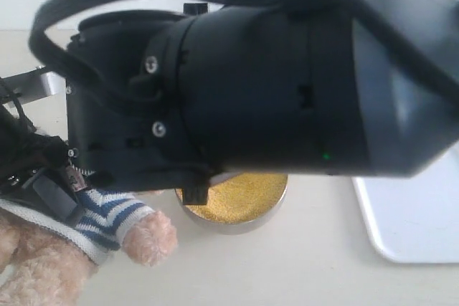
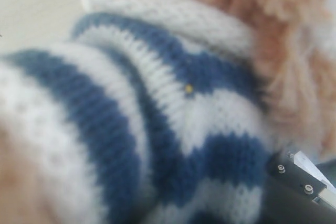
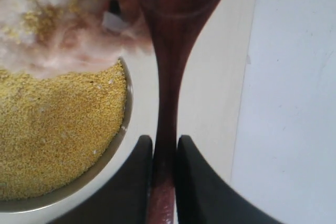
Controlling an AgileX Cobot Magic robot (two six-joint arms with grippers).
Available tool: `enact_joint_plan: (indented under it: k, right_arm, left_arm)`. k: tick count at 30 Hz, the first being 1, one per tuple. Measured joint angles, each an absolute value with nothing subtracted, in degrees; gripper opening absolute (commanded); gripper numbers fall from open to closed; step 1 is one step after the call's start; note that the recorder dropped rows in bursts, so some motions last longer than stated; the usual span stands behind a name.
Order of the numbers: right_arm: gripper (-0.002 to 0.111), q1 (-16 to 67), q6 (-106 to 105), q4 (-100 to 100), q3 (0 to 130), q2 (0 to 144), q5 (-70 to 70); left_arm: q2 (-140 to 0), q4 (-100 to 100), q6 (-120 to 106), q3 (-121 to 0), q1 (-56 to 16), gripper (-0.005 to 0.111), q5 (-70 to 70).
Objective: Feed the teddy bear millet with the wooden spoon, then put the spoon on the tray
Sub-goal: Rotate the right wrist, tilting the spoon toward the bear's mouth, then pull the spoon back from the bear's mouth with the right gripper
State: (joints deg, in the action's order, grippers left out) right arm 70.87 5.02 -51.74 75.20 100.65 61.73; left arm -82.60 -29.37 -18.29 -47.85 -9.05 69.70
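My right gripper is shut on the slim handle of the dark wooden spoon. The spoon's bowl reaches up to the teddy bear's pale muzzle fur, which has millet grains stuck to it. Just below lies the golden millet in its metal bowl. The white tray lies on the spoon's other side. In the exterior view the teddy bear lies at lower left, and my left gripper clamps its striped shirt. The shirt hides that gripper's jaws in the left wrist view.
The right arm's bulky black wrist fills most of the exterior view and hides the spoon there. Below it show the millet bowl and, at the right edge, a corner of the tray. The tabletop is pale beige.
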Motion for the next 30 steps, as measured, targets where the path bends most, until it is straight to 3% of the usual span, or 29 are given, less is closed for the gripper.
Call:
enact_joint_plan:
  k: [30]
  right_arm:
    - [0.000,70.87,3.05,-46.73,74.93,93.90,62.60]
  left_arm:
    - [-82.60,-29.46,-18.29,-47.85,-9.05,0.004,69.70]
